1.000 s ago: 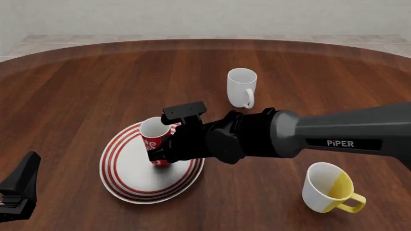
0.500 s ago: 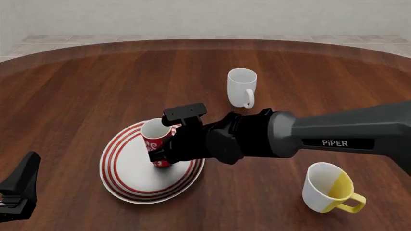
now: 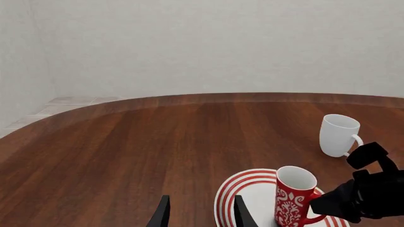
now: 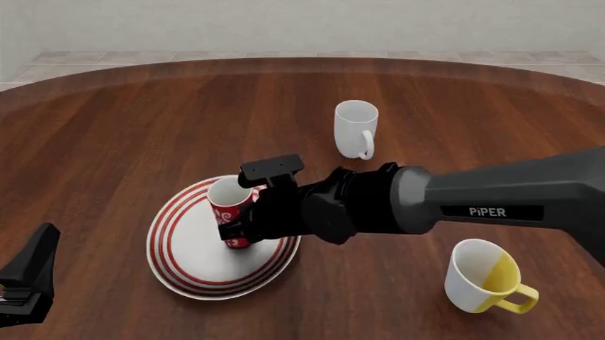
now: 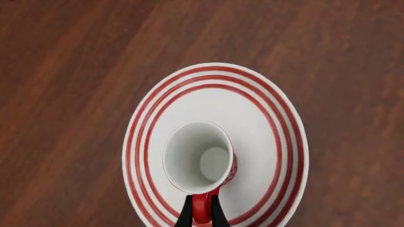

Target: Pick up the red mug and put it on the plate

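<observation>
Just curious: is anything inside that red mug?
The red mug on the plate shows only a bare white inside, down to its bottom. Nothing is in it.

We see a table (image 4: pixel 142 120) of dark, grained wood with a soft sheen — the plate (image 4: pixel 180 265) and red mug (image 4: pixel 229 205) look like glossy glazed ceramic, the right gripper (image 4: pixel 241 230) matt black plastic.

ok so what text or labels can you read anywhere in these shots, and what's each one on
"PiPER": white lettering on the side of the right arm, seen in the front view.
The red mug carries only white swirl patterning, no words.
The plate, the white mug and the white-and-yellow mug show no text.
</observation>
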`<state>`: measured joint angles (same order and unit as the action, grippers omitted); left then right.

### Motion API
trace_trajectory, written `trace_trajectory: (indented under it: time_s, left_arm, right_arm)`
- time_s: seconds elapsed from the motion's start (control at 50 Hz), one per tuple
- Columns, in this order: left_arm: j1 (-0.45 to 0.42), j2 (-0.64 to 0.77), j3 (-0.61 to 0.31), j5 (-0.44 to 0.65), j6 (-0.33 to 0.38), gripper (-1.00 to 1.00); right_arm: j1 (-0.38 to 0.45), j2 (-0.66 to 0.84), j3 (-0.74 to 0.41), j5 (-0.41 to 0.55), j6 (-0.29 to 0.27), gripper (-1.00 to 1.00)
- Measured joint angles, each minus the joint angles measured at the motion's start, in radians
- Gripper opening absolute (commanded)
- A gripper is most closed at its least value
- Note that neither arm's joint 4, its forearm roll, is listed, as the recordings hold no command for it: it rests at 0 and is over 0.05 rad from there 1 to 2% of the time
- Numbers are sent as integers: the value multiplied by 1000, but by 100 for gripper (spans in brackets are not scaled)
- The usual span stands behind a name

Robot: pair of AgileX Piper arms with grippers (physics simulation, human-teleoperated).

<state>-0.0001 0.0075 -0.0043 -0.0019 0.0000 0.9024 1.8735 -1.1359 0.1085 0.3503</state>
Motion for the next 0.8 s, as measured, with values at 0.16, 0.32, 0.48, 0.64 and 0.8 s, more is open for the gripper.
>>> trace_trajectory:
  time_s: [0.16, 0.32, 0.48, 0.64, 0.8]
  left_arm:
    - [0, 0, 0, 0, 0, 100]
    - [0, 0, 0, 0, 0, 100]
    - [0, 0, 0, 0, 0, 100]
    - [0, 0, 0, 0, 0, 100]
    - [0, 0, 0, 0, 0, 100]
  right_arm:
    - [0, 1, 1, -4, -1, -100]
    - [-1, 1, 2, -8, -3, -100]
    - [-1, 2, 3, -11, -2, -100]
    - [-6, 19, -4, -5, 9, 100]
    - [-10, 35, -12, 8, 17, 100]
